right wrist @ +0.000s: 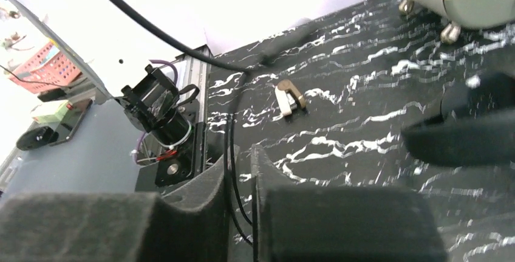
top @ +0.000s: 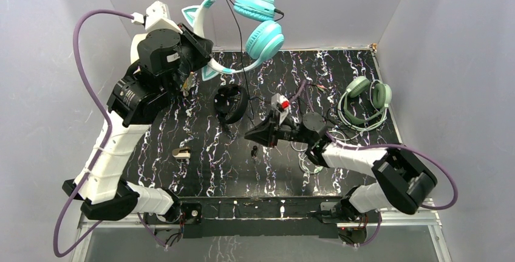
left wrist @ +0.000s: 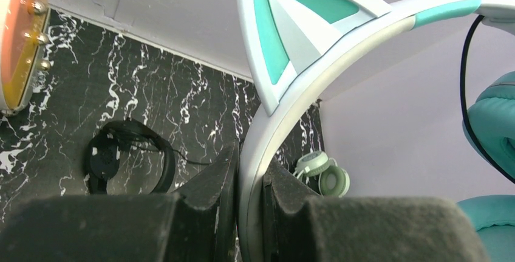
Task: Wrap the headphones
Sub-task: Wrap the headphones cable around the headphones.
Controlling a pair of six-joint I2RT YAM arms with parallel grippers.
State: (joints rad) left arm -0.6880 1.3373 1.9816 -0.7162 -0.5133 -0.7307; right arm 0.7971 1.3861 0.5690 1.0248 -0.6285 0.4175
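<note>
Right wrist view shows the right gripper [right wrist: 240, 158] near the table's middle, its fingers drawn close on the black cable [right wrist: 228, 140] that rises to the teal headset [top: 265, 38]. Farther left, the left gripper [left wrist: 250, 168] clamps that headset's white band [left wrist: 258, 128], holding it aloft over the far edge. If the arms pull apart, the thin cable could slip from the pinch or drag the band loose.
</note>
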